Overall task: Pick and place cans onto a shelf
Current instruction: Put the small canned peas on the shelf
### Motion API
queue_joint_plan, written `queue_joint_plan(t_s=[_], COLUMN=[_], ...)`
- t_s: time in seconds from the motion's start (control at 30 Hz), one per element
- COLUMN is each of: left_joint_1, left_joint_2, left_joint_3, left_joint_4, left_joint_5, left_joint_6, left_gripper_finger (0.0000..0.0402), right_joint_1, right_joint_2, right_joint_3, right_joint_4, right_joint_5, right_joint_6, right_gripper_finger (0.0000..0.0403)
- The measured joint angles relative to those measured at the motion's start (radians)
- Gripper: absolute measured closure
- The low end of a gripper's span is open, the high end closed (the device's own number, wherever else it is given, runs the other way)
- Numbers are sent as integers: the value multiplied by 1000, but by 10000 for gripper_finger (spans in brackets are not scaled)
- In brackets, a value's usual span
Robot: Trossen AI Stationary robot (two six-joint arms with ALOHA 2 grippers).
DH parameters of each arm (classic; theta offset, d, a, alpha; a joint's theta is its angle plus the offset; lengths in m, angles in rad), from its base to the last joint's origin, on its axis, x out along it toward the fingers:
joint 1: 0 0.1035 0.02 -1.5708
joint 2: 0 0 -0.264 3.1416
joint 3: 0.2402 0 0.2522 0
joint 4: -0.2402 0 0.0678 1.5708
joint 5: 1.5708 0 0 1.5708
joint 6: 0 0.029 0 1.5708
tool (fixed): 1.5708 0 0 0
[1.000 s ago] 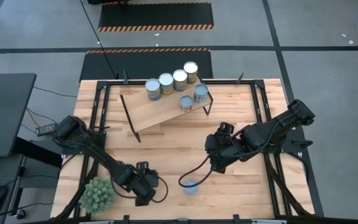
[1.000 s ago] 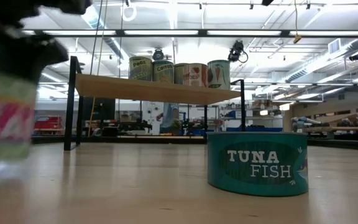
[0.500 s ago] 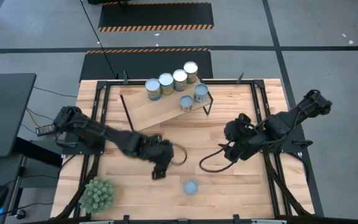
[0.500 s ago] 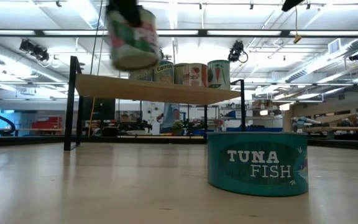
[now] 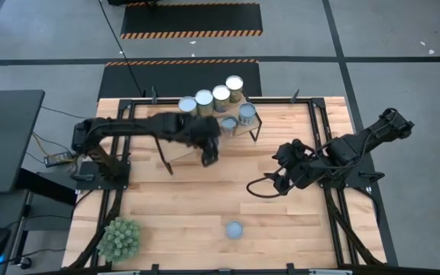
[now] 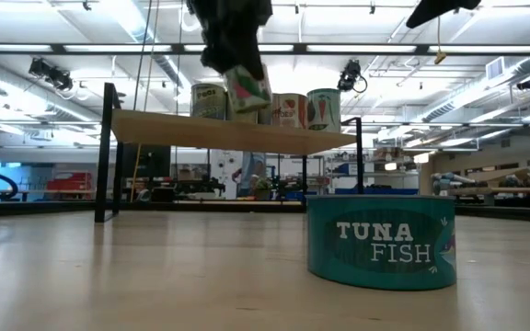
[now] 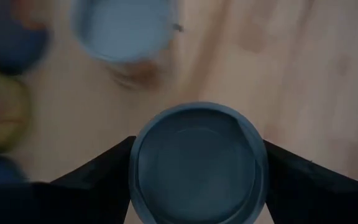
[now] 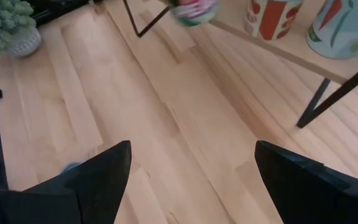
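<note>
While the left gripper (image 5: 209,150) reaches out over the shelf (image 5: 182,136), it carries a can (image 7: 197,163) whose round blue-grey top takes up the lower middle of the left wrist view; the two dark fingers (image 7: 95,177) press its rim from opposite sides, at nine and three o'clock of the lid, so the jaws stand wide but closed on it. In the low view the same can (image 6: 246,90) shows a green, white and pink label and hangs tilted just above the shelf plank (image 6: 228,134), in front of the standing row.

Six cans are on the shelf: in the high view four stand in a line at its far edge (image 5: 211,98), and two more, with blue-grey tops (image 5: 237,118), sit just toward six o'clock of that line, at the shelf's right end. The carried can is toward eight o'clock of that pair.

A flat teal tuna tin (image 6: 381,241) rests on the wooden tabletop (image 5: 281,221), at six o'clock from the shelf and well apart from it.

The right gripper (image 5: 272,186) waits over the table's right half, fingers (image 8: 98,177) spread apart with nothing between them.
</note>
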Motion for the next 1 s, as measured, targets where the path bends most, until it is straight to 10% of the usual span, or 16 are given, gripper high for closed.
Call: queue_joint_plan(t_s=[1.0], left_joint_1=[106], left_joint_2=[40], left_joint_3=[0], left_joint_4=[114], left_joint_5=[0], left_joint_6=[74], left_gripper_finger=[115], right_joint_1=[-35], right_joint_2=[2], right_joint_3=[1], right_joint_4=[50], right_joint_5=[-1], right_joint_6=[-12], right_gripper_finger=[54])
